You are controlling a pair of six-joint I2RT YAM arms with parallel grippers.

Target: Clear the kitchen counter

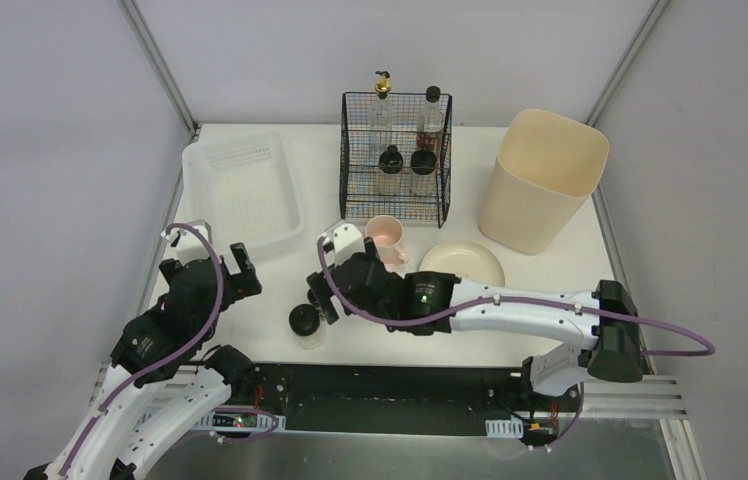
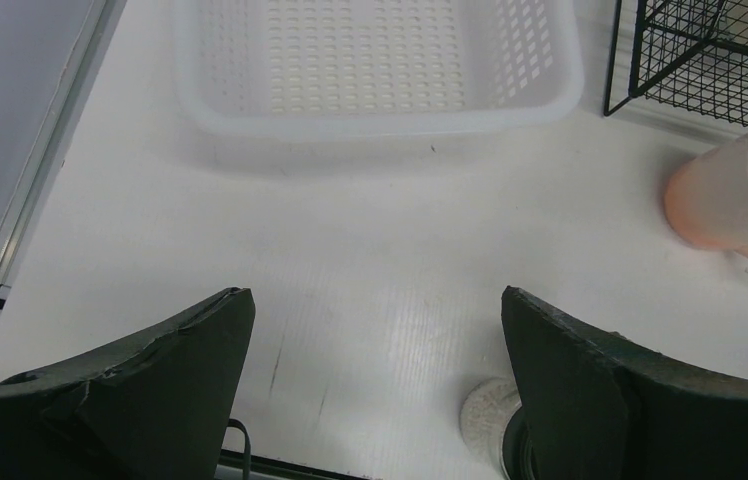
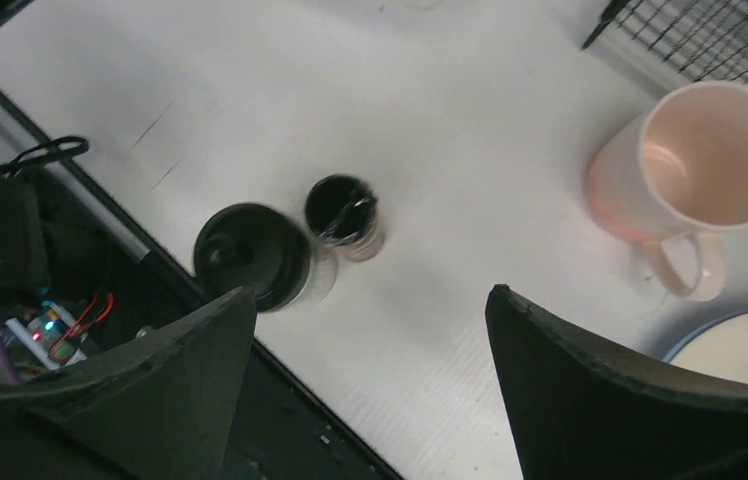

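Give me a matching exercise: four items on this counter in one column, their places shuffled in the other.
1 pink mug
2 cream plate
3 perforated tray
4 black-lidded jar

A left side of the counter
B at the near edge
C close in front of the wire rack
D beside the mug, toward the tall bin

Pairs: 1-C, 2-D, 3-A, 4-B

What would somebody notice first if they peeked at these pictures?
Probably the right gripper, wide open, reaching across the middle of the white counter close to two little black-lidded jars near the front edge. Just behind it sits a pink mug. Farther back stand a black wire rack holding bottles and, to its right, a tall cream bin.
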